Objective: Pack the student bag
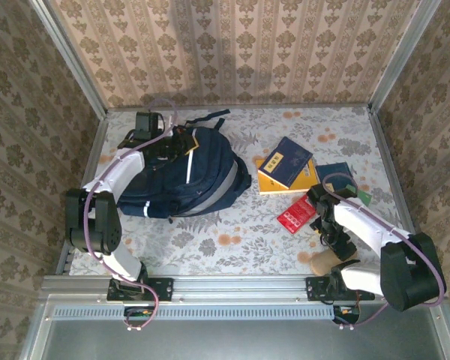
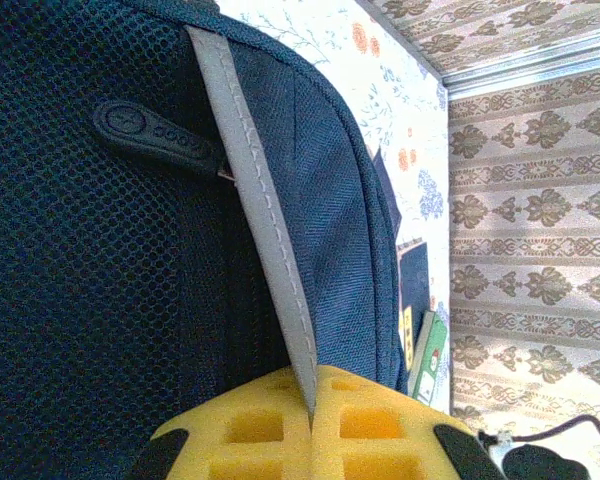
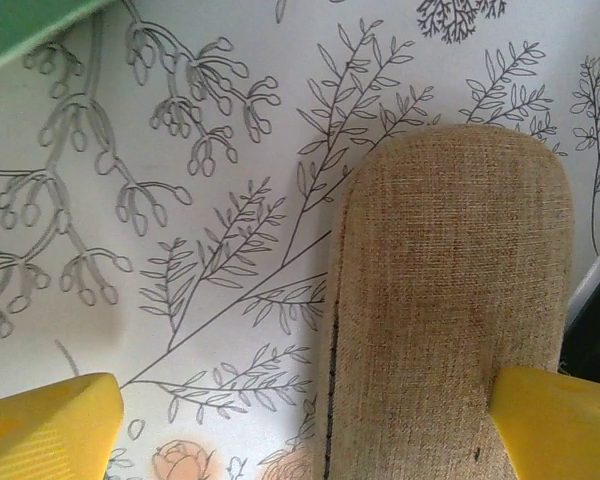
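Bag (image 1: 184, 176) lies flat on the left half of the desk (image 1: 210, 247), its top end toward the far wall. Left hand (image 2: 313, 425) has its yellow fingers pressed together, pinching the bag where a grey strip (image 2: 260, 200) runs in. Right hand (image 3: 310, 425) stands wide apart over a pouch (image 3: 445, 300). The pouch crowds one finger and leaves a gap of bare desk before the other. Risks, as we judge them: the pinch holds only thin cloth, so a lift could slip off, or drag the whole bag instead of opening it. We see no open mouth, and the zip pull (image 2: 155, 135) sits outside the grip. With the pouch off-centre, closing could shove it aside or catch just an edge. Being soft, it may sag and snag on the bag's rim. Materials: the bag is dark navy woven fabric with an open-mesh panel, the strip is smooth and stitched, and the pull looks like black rubber. The pouch is coarse tan burlap with a rounded end and a dark seam down one side. Books (image 1: 285, 169) are flat, stiff and stacked just right of the bag. The desk cover is a smooth floral print.
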Controlling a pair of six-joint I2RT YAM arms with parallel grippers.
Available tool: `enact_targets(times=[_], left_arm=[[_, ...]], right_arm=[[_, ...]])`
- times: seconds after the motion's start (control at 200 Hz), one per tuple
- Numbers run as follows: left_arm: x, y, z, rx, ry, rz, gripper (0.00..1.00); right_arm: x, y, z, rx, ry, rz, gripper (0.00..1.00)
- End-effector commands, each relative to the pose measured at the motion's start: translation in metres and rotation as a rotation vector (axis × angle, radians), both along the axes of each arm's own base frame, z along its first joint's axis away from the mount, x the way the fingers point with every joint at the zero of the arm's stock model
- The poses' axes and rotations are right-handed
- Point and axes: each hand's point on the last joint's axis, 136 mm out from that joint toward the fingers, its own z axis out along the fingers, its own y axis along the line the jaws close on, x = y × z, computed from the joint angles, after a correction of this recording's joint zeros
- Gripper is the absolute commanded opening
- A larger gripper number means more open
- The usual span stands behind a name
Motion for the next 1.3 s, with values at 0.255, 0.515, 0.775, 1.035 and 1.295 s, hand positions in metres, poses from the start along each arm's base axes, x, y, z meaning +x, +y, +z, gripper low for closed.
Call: enact_targets(times=[0.255,0.515,0.775,1.035,1.295], left_arm=[[0.005,-0.001,0.018,-0.063,-0.048,-0.004,0.00],[0.006,-0.001,0.018,-0.064,-0.049,-0.004,0.00],[0.005,0.000,0.015,-0.062,-0.044,-0.003,0.00],[0.006,-0.001,0.015,-0.064,-0.042,-0.003,0.00],[0.007,0.000,0.014,-0.064,-0.041,-0.001,0.00]], right_arm=[[0.074,0.068,-0.003,0.300,-0.369,0.074,0.86],[0.120,0.096,0.054,0.410,-0.598,0.174,0.82],[0.112,0.075,0.061,0.284,-0.536,0.305,0.82],[0.072,0.039,0.032,0.082,-0.171,0.386,0.91],[0.048,0.048,0.015,0.162,-0.163,0.287,0.99]])
